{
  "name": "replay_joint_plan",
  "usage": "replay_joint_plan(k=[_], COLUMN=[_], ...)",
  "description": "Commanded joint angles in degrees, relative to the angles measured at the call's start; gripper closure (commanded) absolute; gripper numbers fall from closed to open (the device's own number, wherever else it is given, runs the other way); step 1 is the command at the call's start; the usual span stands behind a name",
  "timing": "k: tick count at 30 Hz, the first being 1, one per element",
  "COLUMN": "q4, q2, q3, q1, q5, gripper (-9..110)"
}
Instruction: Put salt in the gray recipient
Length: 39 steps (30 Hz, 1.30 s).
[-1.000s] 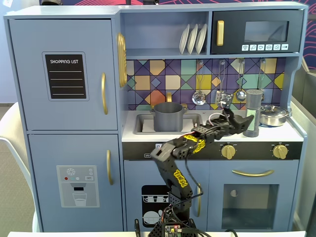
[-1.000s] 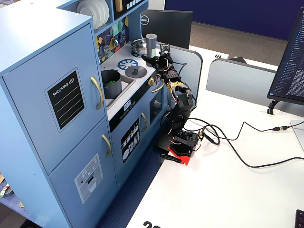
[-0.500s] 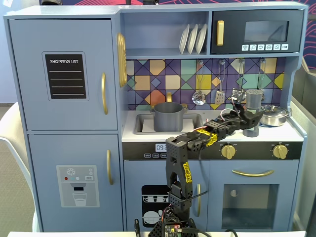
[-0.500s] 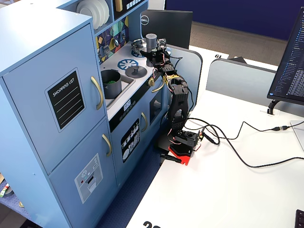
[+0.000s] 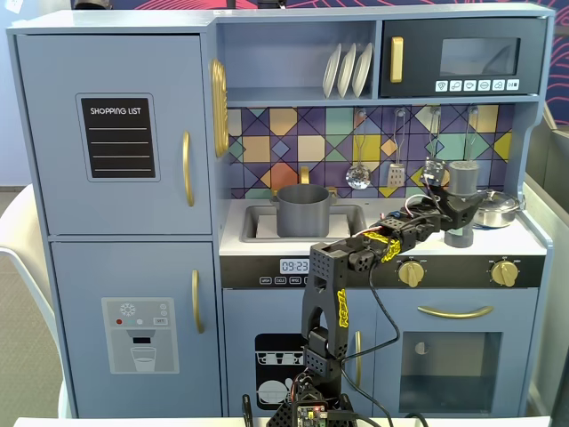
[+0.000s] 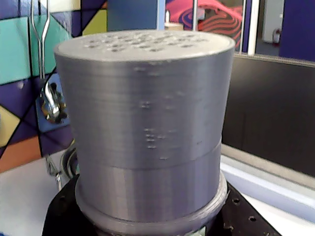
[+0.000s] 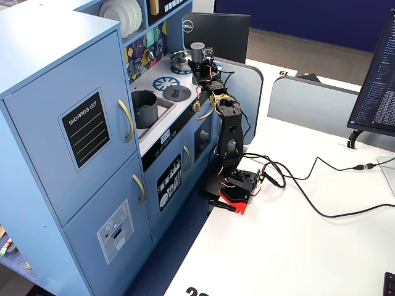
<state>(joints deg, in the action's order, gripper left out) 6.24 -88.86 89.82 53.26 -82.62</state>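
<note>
1. The gripper (image 5: 455, 210) is clenched round the salt (image 5: 461, 201), gripping the shaker by its middle at the right end of the toy kitchen counter (image 5: 267, 242)
2. In the wrist view the salt (image 6: 147, 128) fills the frame, upright, its perforated pale cap on top
3. Just right of it in a fixed view sits a shiny steel pan (image 5: 494, 207)
4. The gray recipient (image 5: 303, 211) stands in the sink, well apart to the left; another fixed view shows something green inside the gray recipient (image 7: 145, 109)
5. A flat lid (image 7: 176, 92) rests beside the stove ring between them
</note>
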Motion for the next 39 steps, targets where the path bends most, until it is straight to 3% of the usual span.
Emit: replay_joint_plan(k=[1, 6, 11, 18, 26, 31, 39], q4=[1.05, -3.78, -11.95, -29.53, -36.65, -36.65, -34.80], q2=[-7.47, -15.56, -26.72, -31.38, -30.06, -27.42, -23.38], q3=[-0.62, -0.62, -1.05, -9.84, -12.57, -13.18, -15.47], q1=[-0.70, -2.64, -10.63, -24.61, -37.09, -45.88, -54.49], q5=[3.69, 10.02, 23.73, 62.75, 109.16, 125.24, 140.45], gripper=[101, 101, 101, 101, 101, 101, 98])
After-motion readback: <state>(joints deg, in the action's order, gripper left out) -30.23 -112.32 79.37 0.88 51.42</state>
